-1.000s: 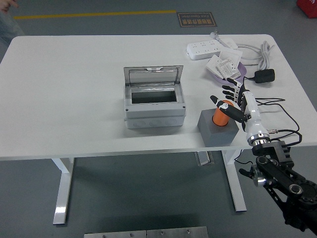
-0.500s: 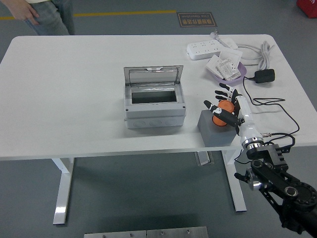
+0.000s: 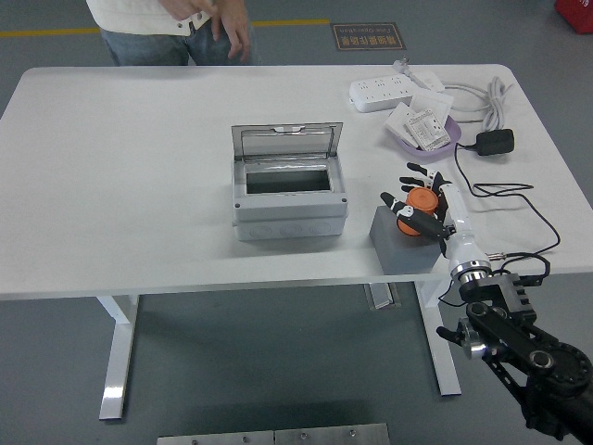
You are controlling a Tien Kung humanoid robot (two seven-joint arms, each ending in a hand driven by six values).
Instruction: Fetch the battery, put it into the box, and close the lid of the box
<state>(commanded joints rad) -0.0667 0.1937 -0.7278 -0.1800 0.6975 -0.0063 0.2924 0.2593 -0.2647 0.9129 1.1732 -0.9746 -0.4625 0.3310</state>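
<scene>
Now a white surface (image 3: 139,185) filling most of the frame, with a person's hand (image 3: 233,28) hanging at its far edge, top centre, newly arrived since a second ago. Centre: a grey box (image 3: 288,199), lid (image 3: 285,140) propped upright at its back, cavity empty. Lower right: a grey block (image 3: 404,248) carrying the orange battery (image 3: 418,206) upright in its top. Right hand (image 3: 419,202) now drawn in around that battery, fingers still spread and reaching past it, thumb crossing its front; a second ago set further right, only beginning to reach round it. Whether a grasp has formed yet not readable, nor firmness of any contact. Battery not lifted yet; fetching barely begun, placing and lid-closing both ahead. Upper right: a power strip (image 3: 381,91), a purple dish (image 3: 424,139) of small packets, a black adapter (image 3: 495,141) with trailing cable. Left arm out of view. Battery's lower part hidden inside the block and behind the thumb.
</scene>
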